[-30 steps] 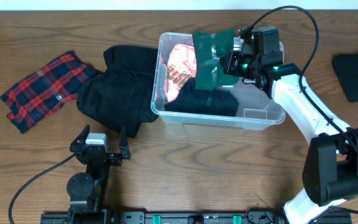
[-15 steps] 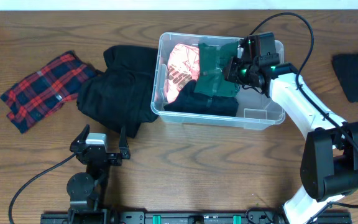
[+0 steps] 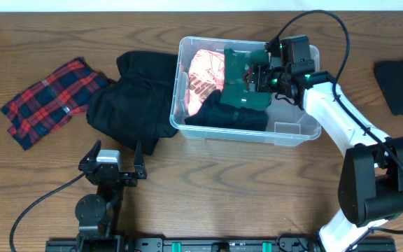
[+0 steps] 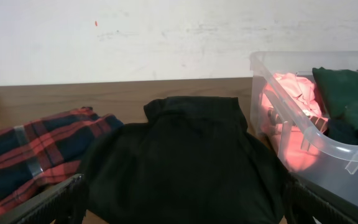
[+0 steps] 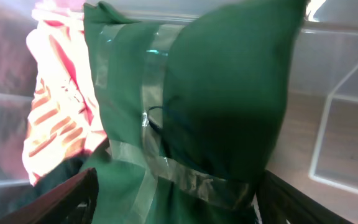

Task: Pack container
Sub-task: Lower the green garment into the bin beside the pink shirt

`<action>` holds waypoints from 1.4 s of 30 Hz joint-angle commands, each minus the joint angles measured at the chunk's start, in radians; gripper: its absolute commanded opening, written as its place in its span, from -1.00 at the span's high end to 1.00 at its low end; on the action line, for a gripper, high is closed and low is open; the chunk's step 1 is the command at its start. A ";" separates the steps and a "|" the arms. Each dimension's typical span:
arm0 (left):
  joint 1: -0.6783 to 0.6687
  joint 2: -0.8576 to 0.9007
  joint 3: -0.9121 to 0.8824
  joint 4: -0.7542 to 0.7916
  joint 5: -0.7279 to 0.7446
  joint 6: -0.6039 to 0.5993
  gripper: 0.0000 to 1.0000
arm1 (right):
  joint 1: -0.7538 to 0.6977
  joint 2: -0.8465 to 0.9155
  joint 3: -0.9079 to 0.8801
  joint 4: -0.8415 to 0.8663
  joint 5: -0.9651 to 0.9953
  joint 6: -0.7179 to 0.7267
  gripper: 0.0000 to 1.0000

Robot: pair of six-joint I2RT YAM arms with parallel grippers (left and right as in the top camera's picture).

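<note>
At the rear centre of the wood-grain worktop (image 3: 257, 196) sits the container (image 3: 285, 134), a clear plastic rectangular tub with rounded corners and a rimmed edge. Inside it, a pink-and-white patterned cloth (image 3: 203, 75) lies at the left end and a folded black cloth (image 3: 226, 115) along the near wall. A dark green fabric bundle (image 3: 238, 77), banded with glossy clear tape strips, lies beside the pink cloth and behind the black one. The right hand (image 3: 259, 75) is inside the tub at the green bundle, fingers spread wide with the bundle between them. The left hand (image 3: 115, 154) is near the front edge, fingers wide apart, nothing between them. A soft crumpled black garment (image 3: 128, 98) lies against the tub's left wall. Further left is a flat red-and-navy plaid cloth (image 3: 47, 98). At the far right, well apart, is a small black textile (image 3: 401, 84).
</note>
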 commanded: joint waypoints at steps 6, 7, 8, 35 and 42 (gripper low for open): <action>0.003 0.000 -0.026 -0.018 0.002 -0.009 -0.96 | 0.014 0.002 0.038 0.010 0.000 -0.166 -0.60; 0.003 0.000 -0.026 -0.018 0.003 -0.009 -0.96 | 0.014 0.002 0.050 0.008 0.000 -0.169 -0.60; 0.003 0.000 -0.026 -0.018 0.002 -0.009 -0.96 | 0.014 0.001 0.066 0.000 0.000 -0.178 -0.59; 0.003 0.000 -0.026 -0.018 0.003 -0.009 -0.96 | 0.126 0.199 0.143 0.056 0.209 -0.237 0.39; 0.003 0.000 -0.026 -0.018 0.002 -0.009 -0.96 | 0.123 0.245 0.146 0.089 0.190 -0.237 0.29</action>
